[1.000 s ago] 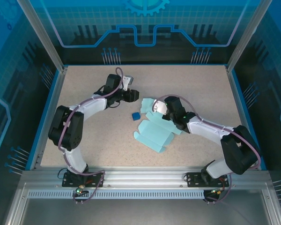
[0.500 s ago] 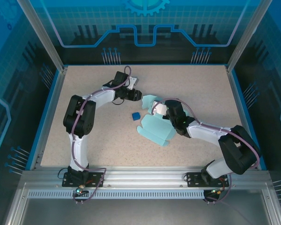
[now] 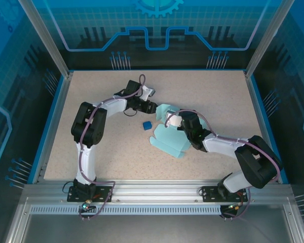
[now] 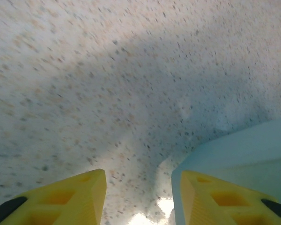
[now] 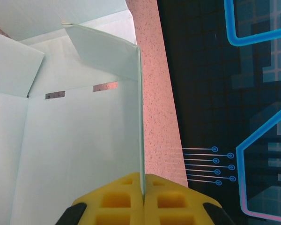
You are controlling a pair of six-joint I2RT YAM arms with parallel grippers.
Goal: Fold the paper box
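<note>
The paper box [image 3: 168, 140], pale cyan creased card, lies partly folded at the table's middle. One of its panels stands upright. My right gripper [image 3: 171, 120] is shut on that panel; in the right wrist view the thin card [image 5: 75, 140] runs edge-on into the closed yellow fingers [image 5: 143, 180]. My left gripper [image 3: 153, 107] is low over the table at the box's upper-left flap. It stands open [image 4: 138, 197] with speckled table showing in the gap. The card's edge [image 4: 243, 150] lies under its right finger.
A tiny dark blue cube [image 3: 147, 124] sits just left of the box, below the left gripper. Blue side walls [image 3: 54, 116] and an aluminium rail [image 3: 157, 190] at the near edge border the speckled table [image 3: 101, 152].
The left arm has swung right, bringing its gripper up to the box's flap. The right gripper has stayed nearly in place on its panel, and the flat sheet has bunched into a more compact shape.
</note>
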